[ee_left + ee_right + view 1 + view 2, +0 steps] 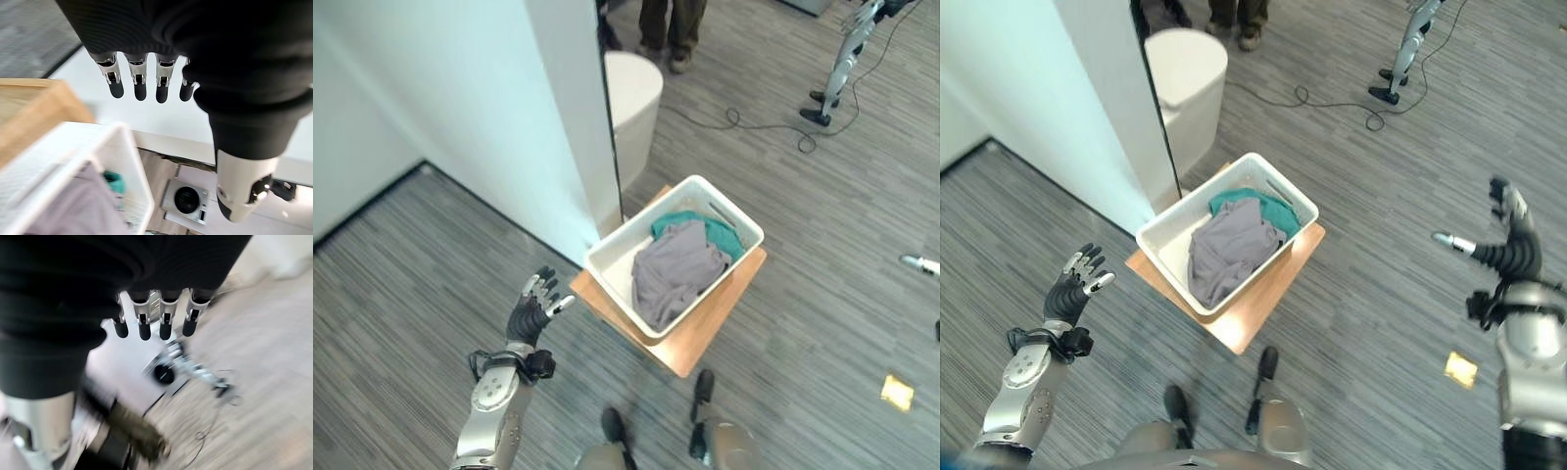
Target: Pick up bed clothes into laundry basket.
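Note:
A white laundry basket stands on a low wooden stand in the middle of the floor. A grey cloth lies inside it over a teal cloth. My left hand is raised to the left of the basket, fingers straight and spread, holding nothing. My right hand hovers well off to the right of the basket, fingers extended and empty. In the left wrist view the basket's rim and the grey cloth show past my straight fingers.
A white wall panel stands just behind the basket, with a round white bin beyond it. A person's legs stand at the back. Another robot's legs and a cable are at the far right. A yellow scrap lies on the floor.

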